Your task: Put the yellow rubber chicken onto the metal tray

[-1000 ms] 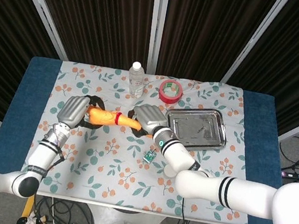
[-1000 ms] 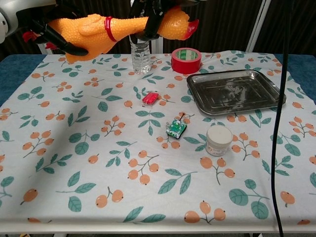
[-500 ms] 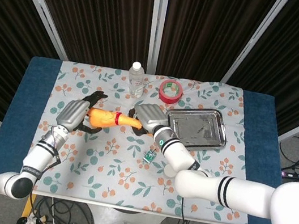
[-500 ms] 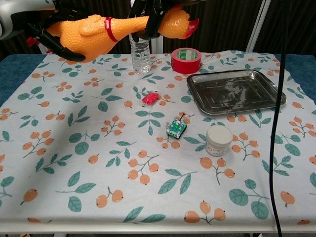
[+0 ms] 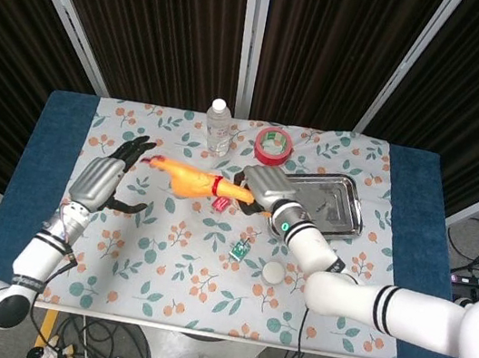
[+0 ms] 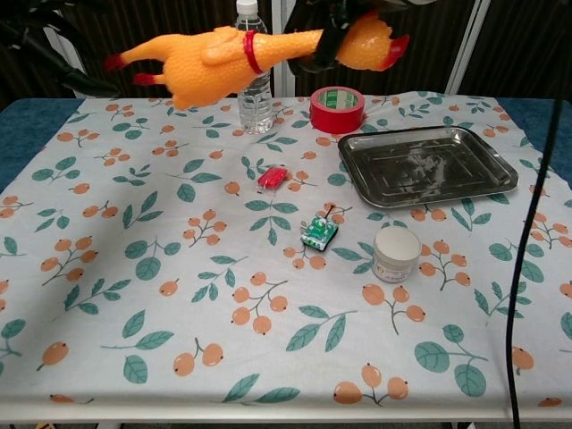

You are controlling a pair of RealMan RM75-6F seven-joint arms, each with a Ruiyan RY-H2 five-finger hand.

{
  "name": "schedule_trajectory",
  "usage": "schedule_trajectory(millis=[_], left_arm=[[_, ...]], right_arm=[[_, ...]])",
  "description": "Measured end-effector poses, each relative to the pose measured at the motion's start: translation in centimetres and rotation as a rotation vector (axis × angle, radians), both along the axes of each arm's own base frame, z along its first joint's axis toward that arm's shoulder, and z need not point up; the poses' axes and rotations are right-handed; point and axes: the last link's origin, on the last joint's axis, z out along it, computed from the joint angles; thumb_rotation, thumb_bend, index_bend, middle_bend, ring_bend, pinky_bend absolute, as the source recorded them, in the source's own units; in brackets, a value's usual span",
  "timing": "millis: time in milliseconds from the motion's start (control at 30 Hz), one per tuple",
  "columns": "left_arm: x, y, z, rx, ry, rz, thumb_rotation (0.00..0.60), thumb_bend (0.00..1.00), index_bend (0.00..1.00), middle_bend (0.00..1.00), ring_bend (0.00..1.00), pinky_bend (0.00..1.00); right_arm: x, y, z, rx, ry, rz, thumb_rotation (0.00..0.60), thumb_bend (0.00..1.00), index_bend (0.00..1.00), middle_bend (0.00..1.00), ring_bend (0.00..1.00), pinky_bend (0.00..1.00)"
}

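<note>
The yellow rubber chicken [image 5: 191,180] hangs in the air, lying level with its red collar, and shows large at the top of the chest view as the chicken [image 6: 223,61]. My right hand [image 5: 261,185] grips it at the neck and head end, near the tray's left edge. My left hand [image 5: 101,180] is apart from the chicken, to its left, with fingers spread and nothing in them. The metal tray [image 5: 348,217] lies at the right of the cloth, and in the chest view the tray [image 6: 427,170] holds nothing.
A water bottle [image 6: 255,94] and a red tape roll [image 6: 337,109] stand at the back. A small red object [image 6: 272,179], a green gadget [image 6: 318,234] and a white jar [image 6: 396,253] lie mid-table on the floral cloth.
My left hand let go of the chicken's body and drew back to the left. My right hand carried the chicken to the right, toward the tray.
</note>
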Motion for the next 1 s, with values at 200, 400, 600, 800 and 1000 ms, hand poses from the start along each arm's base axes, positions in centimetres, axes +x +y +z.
schedule_trajectory(millis=[200, 400, 600, 800, 1000], left_arm=[[-2.0, -1.2, 0.8, 0.031, 0.017, 0.009, 0.6, 0.18, 0.11, 0.03, 0.07, 0.3], [-4.6, -1.8, 0.8, 0.072, 0.008, 0.054, 0.6, 0.18, 0.11, 0.03, 0.07, 0.3], [-5.9, -1.7, 0.7, 0.081, 0.018, 0.098, 0.6, 0.18, 0.11, 0.03, 0.07, 0.3], [-6.0, -1.5, 0.7, 0.084, 0.024, 0.121, 0.6, 0.17, 0.11, 0.03, 0.07, 0.3], [-5.8, -1.6, 0.7, 0.085, 0.032, 0.13, 0.6, 0.17, 0.11, 0.03, 0.07, 0.3]], right_arm=[[-5.6, -0.3, 3.2, -0.015, -0.01, -0.06, 0.6, 0.66, 0.86, 0.77, 0.74, 0.97], [-12.3, -0.1, 5.5, -0.017, -0.009, -0.145, 0.6, 0.66, 0.86, 0.77, 0.74, 0.97], [-18.1, -1.1, 7.0, -0.032, 0.036, -0.216, 0.6, 0.66, 0.87, 0.77, 0.74, 0.96], [-21.0, -2.1, 5.4, -0.015, 0.079, -0.225, 0.6, 0.64, 0.87, 0.77, 0.73, 0.94], [-21.8, -1.8, 3.4, 0.033, 0.109, -0.201, 0.6, 0.63, 0.87, 0.77, 0.71, 0.93]])
